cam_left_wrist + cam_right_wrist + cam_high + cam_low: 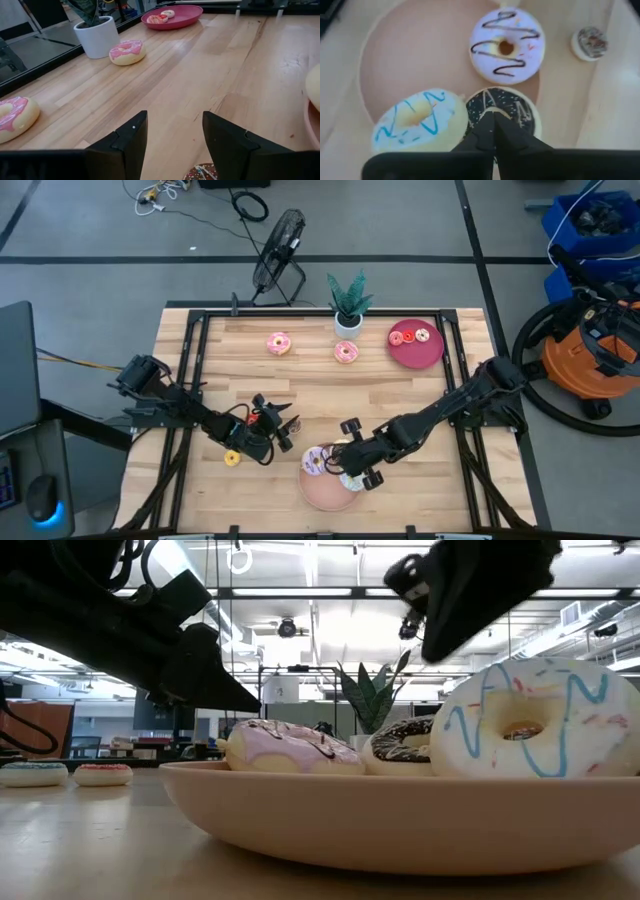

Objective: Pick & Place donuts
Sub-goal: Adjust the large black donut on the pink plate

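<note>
1. Pink plate (322, 498) at the near table edge is the landmark; it holds three donuts: purple one with dark drizzle (507, 45), white one with blue drizzle (417, 121), chocolate one with white lines (512, 112).
2. Right gripper (348, 461) is over the plate's right part, just above the chocolate donut; jaws pressed together, tips meeting, gripping nothing.
3. In the low view the three donuts sit side by side in the plate: purple (290, 750), chocolate (405, 743), white-blue (535, 720).
4. Small chocolate sprinkled donut (590, 42) on the wood just beside the plate, not touching it.
5. Left gripper (283, 430) left of the plate and a bit farther back, low over the wood; jaws apart with a wide gap, nothing between them. A sprinkled chocolate donut (200, 172) lies just under its fingers.
6. Small yellow donut (232, 458) left of the plate, by the left arm.
7. Far from the plate: two pink-iced donuts (279, 343) (346, 352) on bare wood.
8. White-potted plant (348, 305) at the far edge, straight behind the plate.
9. Dark red plate (416, 345) far right of the pink plate, holding a red donut (396, 337) and a small pale one (421, 335).
</note>
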